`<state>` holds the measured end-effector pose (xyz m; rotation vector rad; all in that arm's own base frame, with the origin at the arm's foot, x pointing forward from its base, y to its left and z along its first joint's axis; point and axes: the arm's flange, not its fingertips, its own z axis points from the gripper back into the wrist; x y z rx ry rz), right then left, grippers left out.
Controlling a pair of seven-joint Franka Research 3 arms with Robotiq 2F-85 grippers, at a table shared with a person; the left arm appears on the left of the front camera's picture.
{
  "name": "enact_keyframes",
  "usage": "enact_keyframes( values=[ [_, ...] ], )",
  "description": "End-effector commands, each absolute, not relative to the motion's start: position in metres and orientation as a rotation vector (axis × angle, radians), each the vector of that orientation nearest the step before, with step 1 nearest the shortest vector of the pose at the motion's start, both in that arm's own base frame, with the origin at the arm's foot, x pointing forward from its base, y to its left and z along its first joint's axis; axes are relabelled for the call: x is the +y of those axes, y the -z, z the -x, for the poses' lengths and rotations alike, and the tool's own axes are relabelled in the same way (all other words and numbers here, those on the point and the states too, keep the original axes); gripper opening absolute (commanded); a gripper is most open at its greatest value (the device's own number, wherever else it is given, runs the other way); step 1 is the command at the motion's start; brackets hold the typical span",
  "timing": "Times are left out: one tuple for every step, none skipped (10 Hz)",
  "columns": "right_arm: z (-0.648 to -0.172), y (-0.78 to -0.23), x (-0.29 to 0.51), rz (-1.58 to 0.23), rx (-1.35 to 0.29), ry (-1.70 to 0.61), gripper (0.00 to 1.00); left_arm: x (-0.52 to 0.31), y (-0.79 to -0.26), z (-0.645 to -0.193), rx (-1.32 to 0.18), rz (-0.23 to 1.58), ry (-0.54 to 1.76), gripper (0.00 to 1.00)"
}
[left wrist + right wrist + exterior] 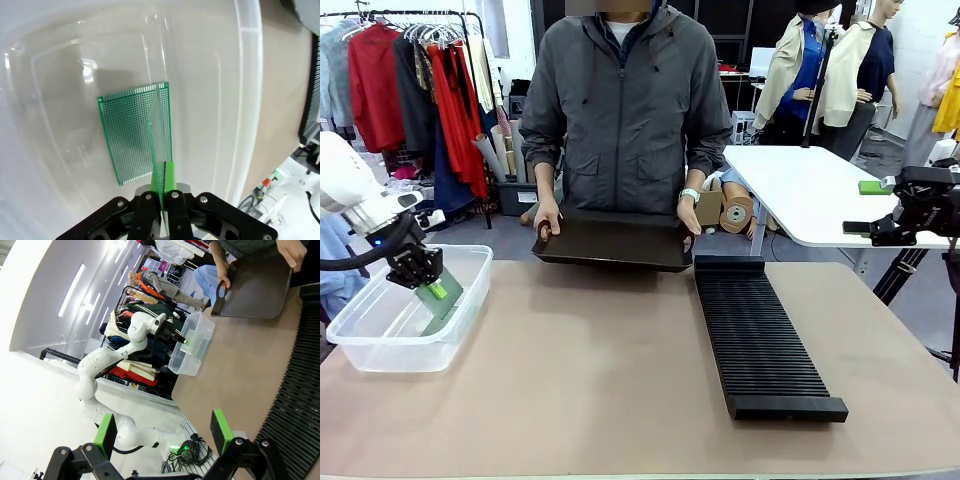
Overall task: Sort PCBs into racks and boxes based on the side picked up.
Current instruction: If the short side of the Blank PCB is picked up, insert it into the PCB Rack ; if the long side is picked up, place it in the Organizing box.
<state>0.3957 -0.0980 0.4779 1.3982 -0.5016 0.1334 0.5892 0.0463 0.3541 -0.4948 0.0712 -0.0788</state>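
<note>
My left gripper (428, 278) hangs inside the clear plastic box (360, 335) at the table's left, shut on a green PCB (443, 296). In the left wrist view that held PCB (159, 145) stands edge-on between the green pads (171, 176) of the gripper (163, 197). A second green PCB (131, 132) lies flat on the box floor (210, 100) just below it. The long black slotted rack (760, 335) lies right of centre. My right gripper (866, 208) is raised off the table's right side, open and holding nothing; in its own wrist view the gripper (164, 432) stands wide apart.
A person at the far side holds a flat black tray (612, 243) with both hands at the table's far edge. A white table (810, 190) stands behind my right gripper. The tan tabletop (590, 370) lies bare between box and rack.
</note>
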Motion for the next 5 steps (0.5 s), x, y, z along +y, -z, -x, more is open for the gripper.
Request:
enact_keyframes(
  values=[
    [-0.395,-0.480,-0.098,-1.403,-0.507,-0.143,1.00,0.049,-0.342,-0.590,0.060,0.537,0.077,0.00],
    [-0.395,-0.480,-0.098,-1.403,-0.507,-0.143,1.00,0.049,-0.337,-0.590,0.064,0.548,0.073,0.00],
    [-0.395,-0.480,-0.098,-1.403,-0.507,-0.143,1.00,0.049,-0.331,-0.590,0.076,0.555,0.065,0.00],
    [-0.395,-0.480,-0.098,-1.403,-0.507,-0.143,1.00,0.049,-0.328,-0.591,0.078,0.551,0.064,0.00],
    [-0.395,-0.480,-0.098,-1.403,-0.507,-0.143,1.00,0.050,-0.331,-0.593,0.070,0.538,0.066,0.11]
  ],
)
